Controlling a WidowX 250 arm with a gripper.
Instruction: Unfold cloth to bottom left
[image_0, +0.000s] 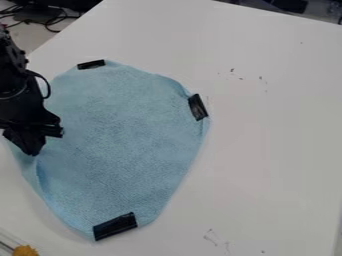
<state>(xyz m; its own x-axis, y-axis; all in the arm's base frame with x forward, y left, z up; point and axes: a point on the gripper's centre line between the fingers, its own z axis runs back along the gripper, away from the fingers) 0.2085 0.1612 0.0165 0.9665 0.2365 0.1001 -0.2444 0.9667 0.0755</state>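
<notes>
The gripper (32, 151) is at the left side of the view, pointing down, its fingers shut on the left edge of the blue cloth (127, 135). A raised crease runs from the fingertips down along the cloth's lower left side. The rest of the cloth lies spread in a rounded shape, with black patches at its top left, right and bottom edges. Part of its left edge is hidden behind the gripper and arm.
The white table (267, 125) extends to the right of the cloth, with small dark marks on its surface. A yellow-orange object (25, 250) sits at the bottom left corner. Black cables (47, 20) lie beyond the table's upper left edge.
</notes>
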